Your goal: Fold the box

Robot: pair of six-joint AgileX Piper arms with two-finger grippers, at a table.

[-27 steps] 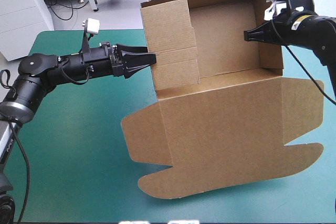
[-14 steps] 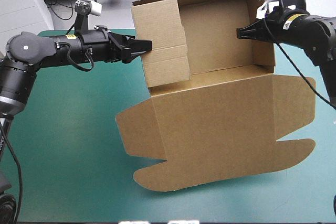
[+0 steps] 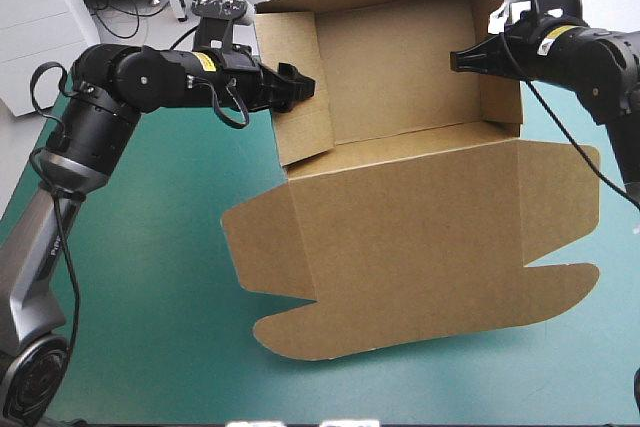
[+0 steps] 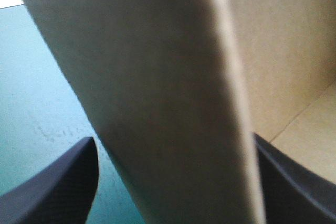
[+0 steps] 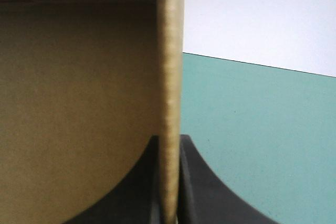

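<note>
The brown box lay in the middle of the teal-green desk; its back wall and two side walls stood up, and its lid lay flat on the near side; the left arm reached to the box's left wall; the left jaws stood wide, one black finger on each side of that wall; the right jaws were pinched almost shut on the edge of the box's right wall.
</note>
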